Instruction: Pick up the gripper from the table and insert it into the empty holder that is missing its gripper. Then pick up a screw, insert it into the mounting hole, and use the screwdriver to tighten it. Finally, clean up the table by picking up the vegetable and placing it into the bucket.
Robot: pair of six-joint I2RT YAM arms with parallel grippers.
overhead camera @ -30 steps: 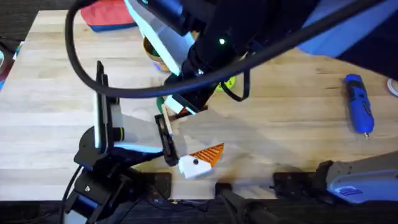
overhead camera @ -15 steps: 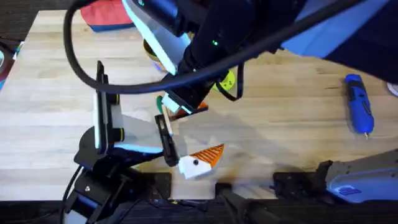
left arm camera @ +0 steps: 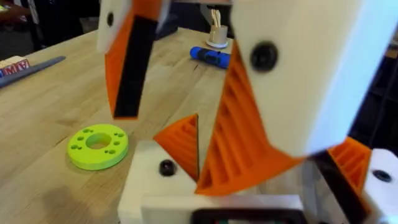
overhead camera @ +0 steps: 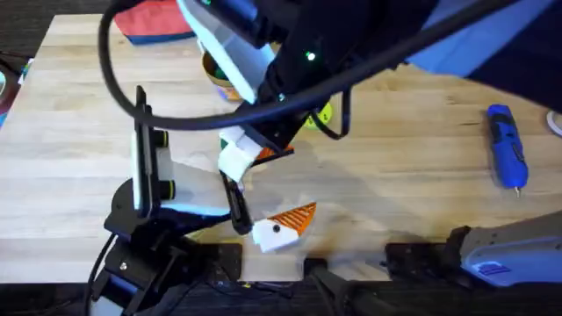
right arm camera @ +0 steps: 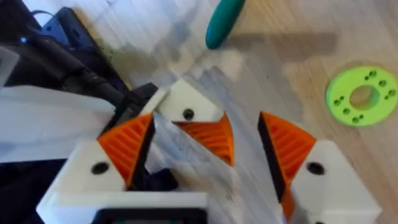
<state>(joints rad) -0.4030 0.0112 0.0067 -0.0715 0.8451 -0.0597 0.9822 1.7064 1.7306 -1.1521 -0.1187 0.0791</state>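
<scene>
Left claw (left arm camera: pixel 267 158) sits low at the near edge of the surface (overhead camera: pixel 413 149), fingers spread apart, gripping nothing. One of its fingers is the white holder (right arm camera: pixel 186 107). The orange gripper (right arm camera: pixel 210 138) is seated in it, ribbed face showing. Overhead, the other finger's orange wedge lies at the near middle of the surface, pointing away from the left arm's base. There is a dark round spot on the holder's face at the mounting hole (right arm camera: pixel 188 114); can't tell if it is a bare hole or a screw head.

Right arm reaches across the middle, and the right claw (right arm camera: pixel 205 124) is open. Its two orange-padded fingers straddle the holder, one on each side. Can't tell if they touch it.

Just beyond the holder, the dark green vegetable (right arm camera: pixel 224 22) lies on the bare wood. Light green disc (right arm camera: pixel 362 96) with holes lies flat near the right claw, apart from the vegetable. Farther back, the tan bucket (overhead camera: pixel 214 75) sits mostly hidden under the right arm. Blue screwdriver (overhead camera: pixel 507 146) lies flat well off to the right, away from both claws, with its bit toward the near edge.
</scene>
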